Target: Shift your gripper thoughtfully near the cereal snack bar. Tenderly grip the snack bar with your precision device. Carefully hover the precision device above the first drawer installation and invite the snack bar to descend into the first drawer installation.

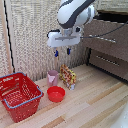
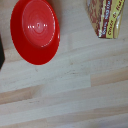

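You have the red bowl (image 1: 56, 93) nearest; the cereal snack bar (image 1: 68, 76) stands at its 1 o'clock, beside the pink cup (image 1: 52, 76) — untouched. Above them, your gripper (image 1: 62, 51) hangs empty, fingers apart.

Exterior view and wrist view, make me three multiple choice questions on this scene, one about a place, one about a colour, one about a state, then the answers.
1. Where is the snack bar?
A. in the basket
B. on the table beside the pink cup
C. in the claw

2. What colour is the bowl?
A. red
B. green
C. white

3. How is the claw?
A. shut on the cup
B. resting in the bowl
C. open, holding nothing, above the table

Answers: 1 B, the packet stands next to the pink cup on the wooden table. 2 A, both views show it red. 3 C, its fingers hang apart with nothing between them.
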Controlling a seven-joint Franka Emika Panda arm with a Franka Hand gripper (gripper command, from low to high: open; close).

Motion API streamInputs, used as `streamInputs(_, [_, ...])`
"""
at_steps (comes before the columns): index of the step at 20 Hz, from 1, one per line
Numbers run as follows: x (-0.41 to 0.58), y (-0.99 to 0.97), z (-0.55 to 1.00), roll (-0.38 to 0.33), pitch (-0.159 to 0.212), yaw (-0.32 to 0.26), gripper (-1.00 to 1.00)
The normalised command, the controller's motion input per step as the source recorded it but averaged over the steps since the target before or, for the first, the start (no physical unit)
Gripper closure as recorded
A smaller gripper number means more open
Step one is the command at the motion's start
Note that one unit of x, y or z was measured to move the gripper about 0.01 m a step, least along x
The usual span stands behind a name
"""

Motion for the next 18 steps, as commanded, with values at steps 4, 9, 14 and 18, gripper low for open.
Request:
streamInputs(4, [-0.034,-0.60,-0.21,0.022,0.002,-0.116,-1.00])
streamInputs(9, [-0.045,-0.66,-0.21,0.012,0.009,-0.143,-1.00])
streamInputs(14, [0.032,-0.30,-0.27,0.000,0.035,-0.048,-1.00])
streamInputs(18, [0.223,-0.03,-0.41,-0.007,0.025,0.000,-1.00])
